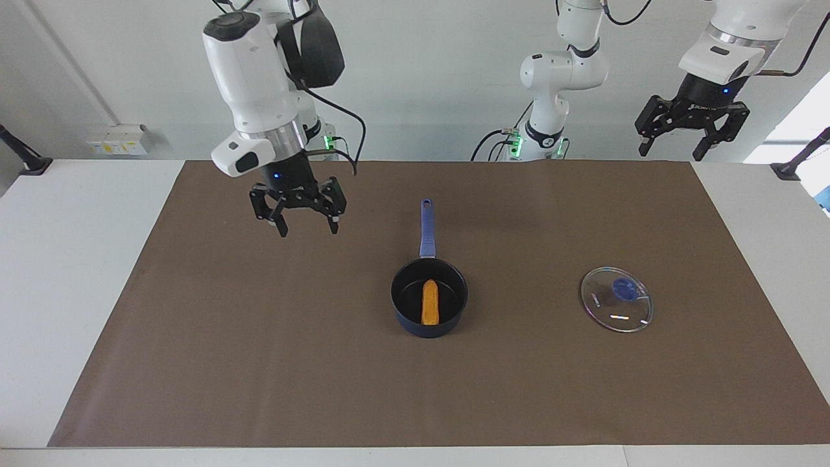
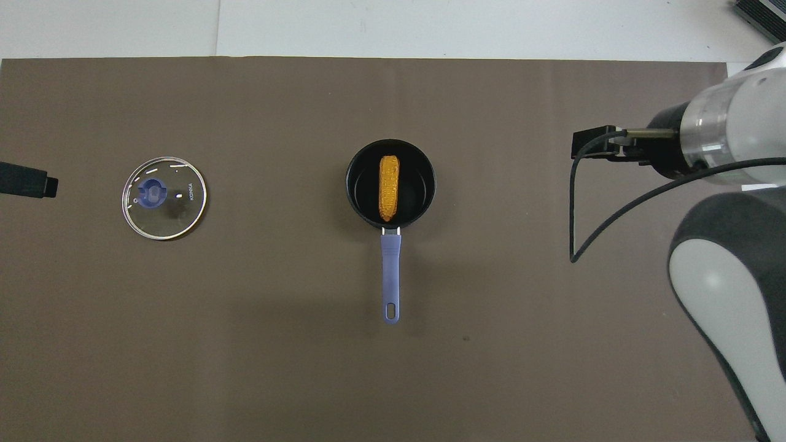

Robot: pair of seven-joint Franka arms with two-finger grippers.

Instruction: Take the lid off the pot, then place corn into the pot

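Observation:
The dark navy pot stands mid-table on the brown mat, its blue handle pointing toward the robots. The yellow-orange corn lies inside it, in line with the handle. The clear glass lid with its blue knob rests flat on the mat toward the left arm's end, apart from the pot. My right gripper hangs open and empty over the mat toward the right arm's end. My left gripper is open and empty, raised high over the mat at the left arm's end.
The brown mat covers most of the white table. A loose black cable dangles from the right wrist. Nothing else lies on the mat.

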